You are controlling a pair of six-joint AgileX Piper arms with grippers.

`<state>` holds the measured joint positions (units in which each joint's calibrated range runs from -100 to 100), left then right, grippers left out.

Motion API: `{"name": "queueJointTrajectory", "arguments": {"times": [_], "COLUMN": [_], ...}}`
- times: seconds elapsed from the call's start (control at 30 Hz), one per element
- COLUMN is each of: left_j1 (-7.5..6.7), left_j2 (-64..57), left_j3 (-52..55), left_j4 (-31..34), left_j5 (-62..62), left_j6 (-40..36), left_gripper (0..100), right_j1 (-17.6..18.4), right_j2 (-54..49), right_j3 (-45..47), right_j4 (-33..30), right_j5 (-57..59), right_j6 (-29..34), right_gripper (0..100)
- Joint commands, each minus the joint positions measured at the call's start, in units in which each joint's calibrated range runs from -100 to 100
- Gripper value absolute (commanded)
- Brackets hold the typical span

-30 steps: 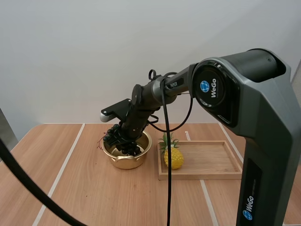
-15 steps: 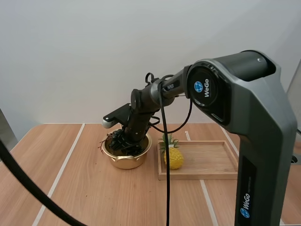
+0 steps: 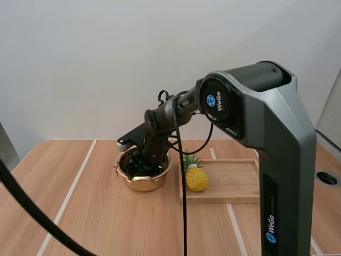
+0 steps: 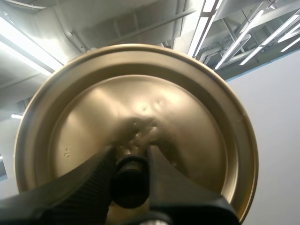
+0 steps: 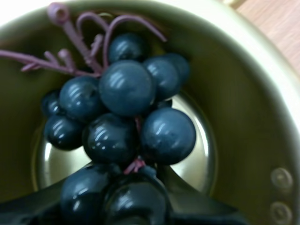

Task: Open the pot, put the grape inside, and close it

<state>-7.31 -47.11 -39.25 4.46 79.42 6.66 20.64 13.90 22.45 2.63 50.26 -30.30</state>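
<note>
Pale wooden bench (image 3: 96, 213) before a plain white wall, bearing a round golden metal pot (image 3: 143, 184) just beside a shallow wooden tray (image 3: 240, 198) with a small yellow toy pineapple (image 3: 196, 179) at its left end. Inside the pot: a bunch of dark blue-black grapes (image 5: 126, 112) on a purple stem, lower berries gripped by the right end effector (image 5: 133, 180). Clamped in the left end effector (image 4: 131, 161), 2 fingers closed on its black knob (image 4: 130, 180): a round golden lid (image 4: 187, 108).

Plain white wall (image 3: 80, 64); light wooden table (image 3: 106, 218) with pale stripes.
</note>
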Motion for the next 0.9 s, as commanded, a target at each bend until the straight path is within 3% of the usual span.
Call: {"name": "queueJointTrajectory", "arguments": {"times": [0.0,0.4,0.43,0.47,0.6,0.63,0.87], "left_j1": [-0.05,-0.05,-0.05,-0.05,-0.05,-0.05,-0.05], "left_j2": [-0.16,-0.16,-0.16,-0.16,-0.16,-0.16,-0.04], "left_j3": [-0.26,-0.26,-0.26,-0.26,-0.26,-0.26,-0.26], "left_j4": [0.53,0.53,0.53,0.53,0.53,0.53,0.53], "left_j5": [0.02,0.02,0.02,0.02,0.02,0.02,0.01], "left_j6": [-0.26,-0.26,-0.26,-0.26,-0.26,-0.26,-0.26], "left_gripper": [0,0,0,0,0,0,0], "right_j1": [-0.22,-0.22,-0.22,-0.22,-0.22,-0.22,-0.22], "right_j2": [-0.07,-0.07,-0.07,-0.07,-0.32,-0.55,-3.79], "right_j3": [0.41,0.41,0.41,0.41,0.41,0.41,0.3], "right_j4": [-5.28,-5.17,-5.17,-5.17,-4.67,-4.67,-3.47], "right_j5": [4.33,2.8,2.98,3.01,2.6,2.6,0.86], "right_j6": [1.77,1.83,1.83,1.83,1.95,2.36,3.24], "right_gripper": [0,0,8,22,90,100,100]}}
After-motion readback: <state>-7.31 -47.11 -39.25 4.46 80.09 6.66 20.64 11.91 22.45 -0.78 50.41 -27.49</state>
